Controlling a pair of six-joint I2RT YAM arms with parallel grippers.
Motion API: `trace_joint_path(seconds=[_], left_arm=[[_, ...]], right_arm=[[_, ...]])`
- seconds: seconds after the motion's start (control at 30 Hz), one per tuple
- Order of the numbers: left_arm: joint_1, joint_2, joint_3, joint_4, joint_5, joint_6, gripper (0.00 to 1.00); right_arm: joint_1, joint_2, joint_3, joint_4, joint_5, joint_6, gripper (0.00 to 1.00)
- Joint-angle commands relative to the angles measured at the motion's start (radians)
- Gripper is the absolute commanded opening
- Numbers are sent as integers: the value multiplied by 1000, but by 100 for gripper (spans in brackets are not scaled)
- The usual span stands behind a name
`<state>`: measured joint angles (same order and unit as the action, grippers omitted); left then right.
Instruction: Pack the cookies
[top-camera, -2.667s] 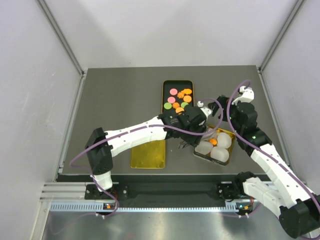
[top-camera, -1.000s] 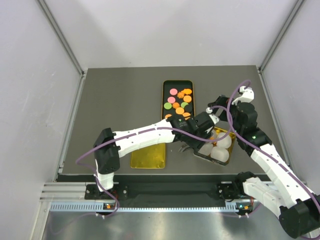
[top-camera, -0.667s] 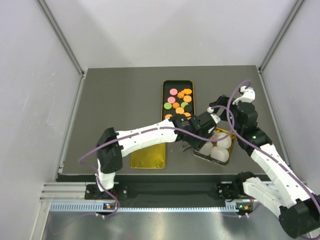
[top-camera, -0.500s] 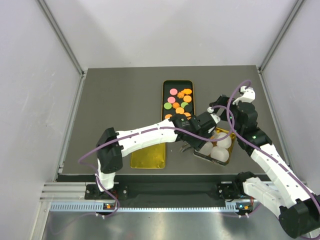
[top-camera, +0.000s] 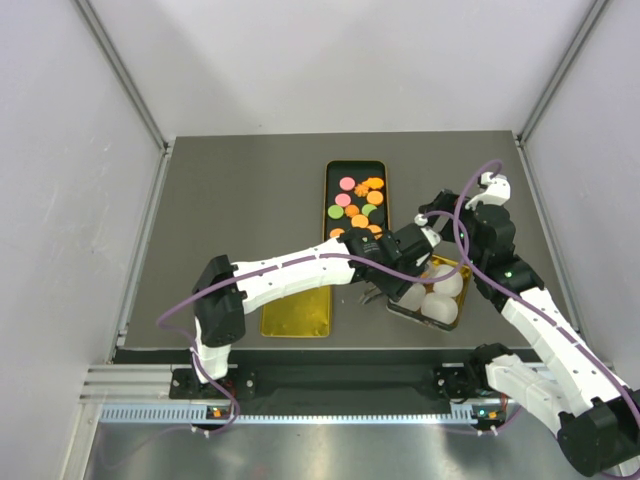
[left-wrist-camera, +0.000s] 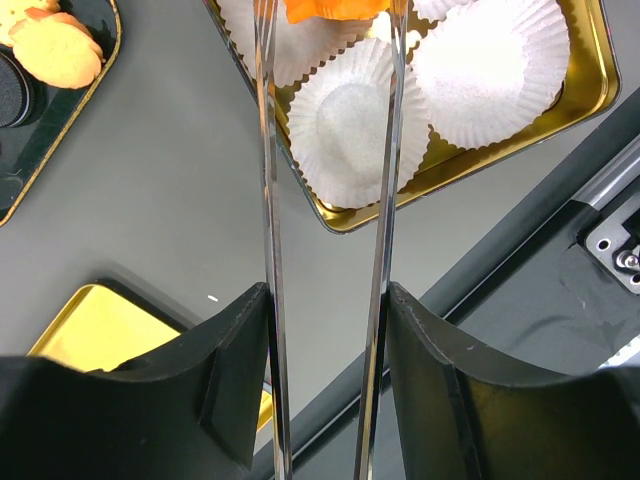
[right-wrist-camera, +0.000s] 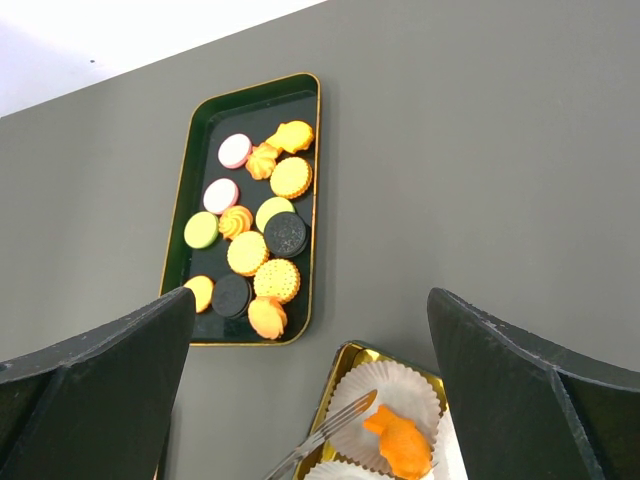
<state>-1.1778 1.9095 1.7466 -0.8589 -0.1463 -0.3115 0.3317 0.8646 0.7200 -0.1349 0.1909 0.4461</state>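
Grey counter (top-camera: 240, 200) carries a gold tin (left-wrist-camera: 585, 60) at its near right edge; the left hand (left-wrist-camera: 328, 40) stands narrow around an orange cookie (left-wrist-camera: 335, 8) over a paper cup (left-wrist-camera: 345, 130) there, grip or release undeterminable. Other cookies (right-wrist-camera: 290, 177) lie in the black tray (right-wrist-camera: 270, 105) toward the far edge; the right hand (right-wrist-camera: 310, 292) is wide and empty, apparently held clear of the tin.

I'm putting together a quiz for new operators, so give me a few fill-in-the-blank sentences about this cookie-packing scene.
1. The orange cookie beside the tips of the left gripper lies in a white paper ____.
2. The paper cups sit in a ____-coloured tray.
3. The right gripper is ____.
4. In the dark tray, ____ of the cookies are black.

Missing words: cup; gold; open; two.
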Motion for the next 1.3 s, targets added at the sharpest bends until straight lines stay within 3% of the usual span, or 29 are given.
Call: trace_joint_path(seconds=[0.0, 0.53, 0.83, 1.27], left_arm=[[33, -10, -7, -20, -45, -23, 53], [33, -41, -45, -51, -55, -35, 52], [33, -33, 16, -37, -87, -31, 53], [85, -142, 36, -3, -58, -31, 55]], right_arm=[[-3, -27, 19, 29, -38, 2, 100], [-3, -30, 18, 29, -41, 3, 100], [-3, -27, 19, 31, -47, 5, 100], [-3, -26, 24, 32, -56, 3, 100]])
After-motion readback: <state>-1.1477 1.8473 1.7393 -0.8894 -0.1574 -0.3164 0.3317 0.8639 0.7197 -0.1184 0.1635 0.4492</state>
